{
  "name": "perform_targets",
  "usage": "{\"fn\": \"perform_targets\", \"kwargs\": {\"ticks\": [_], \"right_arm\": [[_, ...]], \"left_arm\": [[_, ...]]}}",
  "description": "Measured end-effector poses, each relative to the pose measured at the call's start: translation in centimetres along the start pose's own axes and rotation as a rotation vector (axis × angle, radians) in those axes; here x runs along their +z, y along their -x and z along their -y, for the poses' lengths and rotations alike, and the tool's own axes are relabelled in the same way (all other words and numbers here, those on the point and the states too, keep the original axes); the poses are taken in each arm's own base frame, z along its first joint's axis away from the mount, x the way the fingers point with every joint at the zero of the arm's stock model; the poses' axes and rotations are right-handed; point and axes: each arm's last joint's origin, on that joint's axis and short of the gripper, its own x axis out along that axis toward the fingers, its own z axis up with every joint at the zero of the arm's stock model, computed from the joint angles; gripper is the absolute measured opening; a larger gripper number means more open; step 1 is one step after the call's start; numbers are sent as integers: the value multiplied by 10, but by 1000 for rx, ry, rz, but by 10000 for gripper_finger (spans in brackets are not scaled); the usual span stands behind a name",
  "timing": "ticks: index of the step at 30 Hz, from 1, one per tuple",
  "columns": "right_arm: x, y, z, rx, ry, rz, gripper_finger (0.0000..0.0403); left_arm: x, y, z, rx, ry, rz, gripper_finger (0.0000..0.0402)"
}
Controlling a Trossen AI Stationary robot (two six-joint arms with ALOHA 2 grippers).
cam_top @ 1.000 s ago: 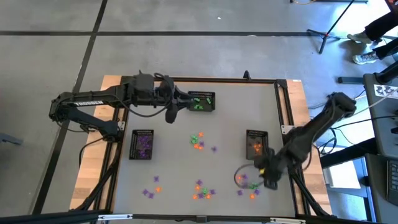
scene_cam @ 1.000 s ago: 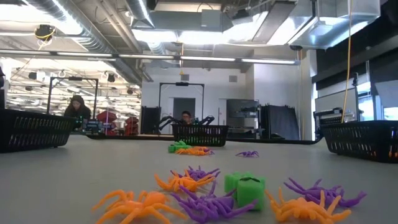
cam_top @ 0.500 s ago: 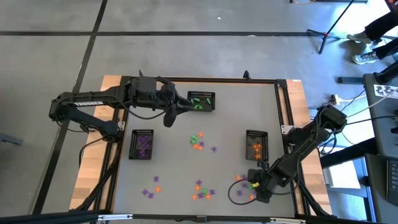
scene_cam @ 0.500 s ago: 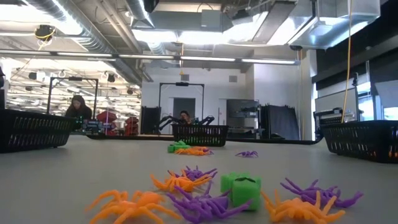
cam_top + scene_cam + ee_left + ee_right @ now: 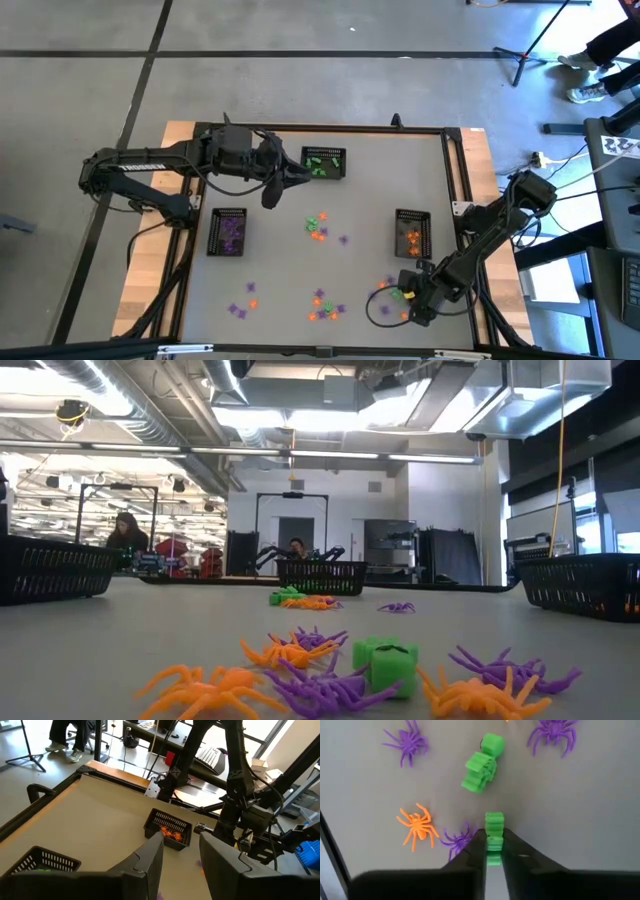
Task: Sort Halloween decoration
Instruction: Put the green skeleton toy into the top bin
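Green plastic sits pinched between the right gripper's point(image 5: 493, 851) fingers: a small green trinket point(image 5: 493, 827) whose free end juts out beyond the fingertips, seen from that arm's wrist. A second ago the same jaws stood apart higher up the table beside the orange basket point(image 5: 411, 232); they have since dropped toward the 5 o'clock corner of the table point(image 5: 380, 180) and closed, so a pick appears to be made and a green piece looks ready to travel. Just past the grip lie a second green trinket point(image 5: 481, 764), an orange spider point(image 5: 416, 825) and purple spiders point(image 5: 408, 742), all loose on the surface. Nearer the table's middle a small mixed cluster point(image 5: 318, 226) remains, with another cluster point(image 5: 325, 306) at 6 o'clock. A basket of purple pieces point(image 5: 229, 232) stands at 9 o'clock. Farthest, at 12 o'clock, the basket of green pieces point(image 5: 324, 162) waits; judged by colour, it is the likely destination. The left gripper point(image 5: 297, 175) hovers just beside that basket, its fingers parted and holding nothing. Many trinkets are still unsorted, so the task seems well short of done.
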Motion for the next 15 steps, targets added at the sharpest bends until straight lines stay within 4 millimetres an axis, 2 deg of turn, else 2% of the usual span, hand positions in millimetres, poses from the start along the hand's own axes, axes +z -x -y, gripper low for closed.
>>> {"fn": "perform_targets", "kwargs": {"ticks": [3, 8, 11, 15], "right_arm": [[1, 4, -3, -3, 0, -3, 12], [7, 18, -13, -29, 1, 27, 41], [11, 27, -20, -38, 22, 40, 41], [27, 42, -31, 2, 81, 64, 29]], "left_arm": [[0, 0, 0, 0, -1, 0, 119], [0, 0, 0, 1, -2, 1, 119], [0, 0, 0, 1, -2, 1, 119], [0, 0, 0, 0, 12, 4, 119]]}}
